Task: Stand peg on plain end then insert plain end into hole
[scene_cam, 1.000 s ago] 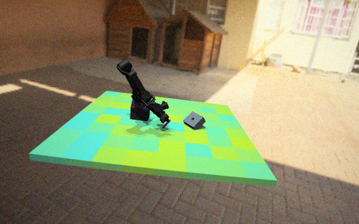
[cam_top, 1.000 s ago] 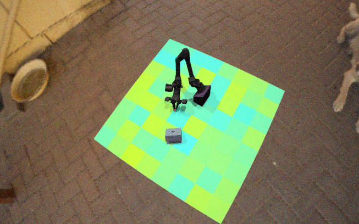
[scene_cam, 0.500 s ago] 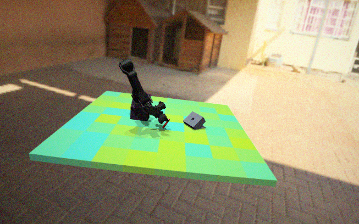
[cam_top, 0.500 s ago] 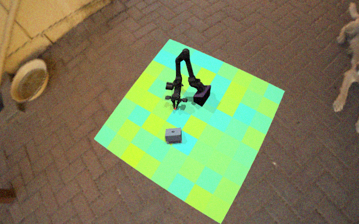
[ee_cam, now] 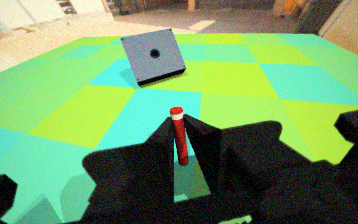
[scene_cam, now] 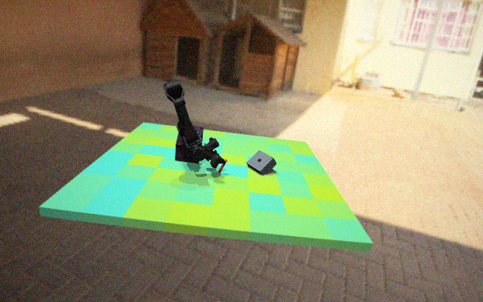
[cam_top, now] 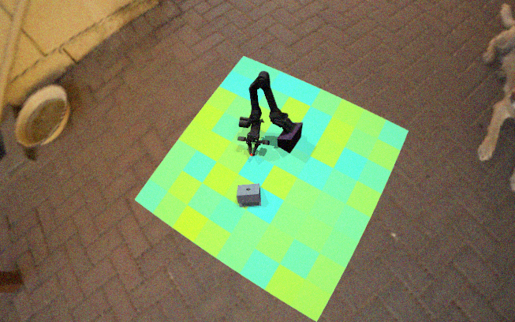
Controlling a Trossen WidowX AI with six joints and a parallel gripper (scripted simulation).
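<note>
The red peg (scene_cam: 222, 166) (ee_cam: 181, 145) is held near its white-banded end, which points up. Its plain end points down, and the peg leans somewhat in the exterior view. My gripper (cam_top: 251, 154) (scene_cam: 223, 162) (ee_cam: 177, 119) is shut on the peg, low over the table. I cannot tell whether the plain end touches the table. The grey sloped panel (cam_top: 243, 197) (scene_cam: 267, 163) (ee_cam: 152, 67) stands a short way ahead of the gripper. Its one dark hole (cam_top: 248, 189) (scene_cam: 259, 160) (ee_cam: 154, 53) is visible in its face. In the top view the fingers hide most of the peg.
The table (cam_top: 315, 248) (scene_cam: 231, 213) (ee_cam: 240, 130) has a green, yellow and cyan checkered top. The arm's dark base (cam_top: 289, 140) (scene_cam: 183, 149) stands behind the gripper, on the side away from the panel. Shadows of the arm fall beneath it.
</note>
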